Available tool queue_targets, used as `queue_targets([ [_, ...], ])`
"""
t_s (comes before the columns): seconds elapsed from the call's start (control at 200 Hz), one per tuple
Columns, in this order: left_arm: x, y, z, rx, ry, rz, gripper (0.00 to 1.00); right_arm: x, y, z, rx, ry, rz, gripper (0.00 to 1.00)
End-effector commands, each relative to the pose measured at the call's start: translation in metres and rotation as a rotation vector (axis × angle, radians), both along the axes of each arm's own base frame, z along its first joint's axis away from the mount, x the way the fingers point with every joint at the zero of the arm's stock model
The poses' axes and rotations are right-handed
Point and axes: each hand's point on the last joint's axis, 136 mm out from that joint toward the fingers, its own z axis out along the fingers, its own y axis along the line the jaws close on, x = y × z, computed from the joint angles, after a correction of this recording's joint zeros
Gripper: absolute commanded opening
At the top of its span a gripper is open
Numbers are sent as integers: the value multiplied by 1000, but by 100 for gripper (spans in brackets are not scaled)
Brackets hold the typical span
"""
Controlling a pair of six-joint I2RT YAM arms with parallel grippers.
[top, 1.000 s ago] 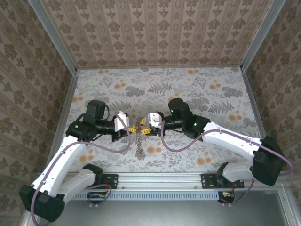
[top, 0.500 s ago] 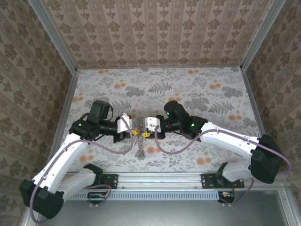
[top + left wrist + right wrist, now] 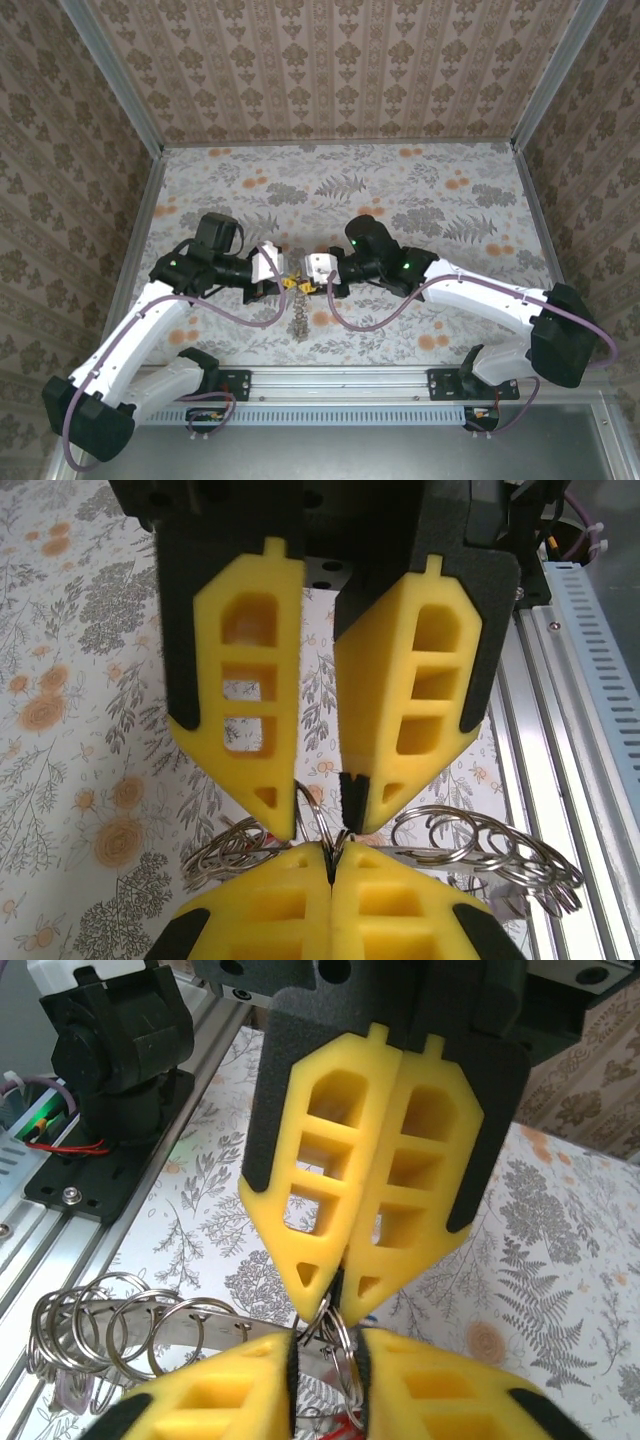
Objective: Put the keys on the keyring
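Both arms meet nose to nose over the table. The left gripper (image 3: pixel 330 865) is clamped shut on a thin split ring (image 3: pixel 335 1335), while the right gripper (image 3: pixel 318 818) has its jaws a sliver apart around that same loop. The keyring (image 3: pixel 235 1332), a flat band strung with more loops, sits crosswise at their fingertips. It looks light, stiff, springy and slick, so I'd pinch the wire right at the tips.

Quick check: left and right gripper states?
Left gripper: closed, pinching small metal rings.
Right gripper: narrow gap around those rings; grip cannot be told.
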Motion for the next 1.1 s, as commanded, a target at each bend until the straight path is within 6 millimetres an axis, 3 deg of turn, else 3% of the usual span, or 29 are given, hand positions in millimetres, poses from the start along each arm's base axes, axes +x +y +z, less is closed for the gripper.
queue_targets([
  [0.0, -2, -6, 21, -59, -39, -40, 0, -4, 9, 14, 31, -20, 41, 16],
  [0.1, -2, -5, 21, -54, -42, -33, 0, -2, 10, 14, 30, -19, 23, 0],
  [0.19, -4, -2, 18, -42, -48, -30, 0, 3, 8, 14, 33, -7, -15, 0],
  [0.265, -5, 2, 16, -30, -63, -12, 13, 7, 4, 17, 47, -3, -38, 0],
  [0.355, -9, 7, 17, -35, -93, -4, 18, 9, -1, 24, 101, -19, -62, 0],
  [0.46, -17, 11, 18, -55, -121, -3, 32, 9, -5, 29, 153, -45, -74, 0],
  [0.59, -28, 18, 20, -60, -157, -4, 38, 4, -8, 39, 222, -72, -53, 0],
  [0.73, -20, 25, 20, -43, -209, 64, 54, -1, -10, 48, 272, -87, -22, 0],
  [0.88, 4, 17, 27, -76, -208, 133, 51, -9, -8, 54, 301, -70, 28, 0],
  [1.095, 3, 1, 34, -122, -137, 39, 25, -3, -4, 68, 399, -33, -5, 0],
])
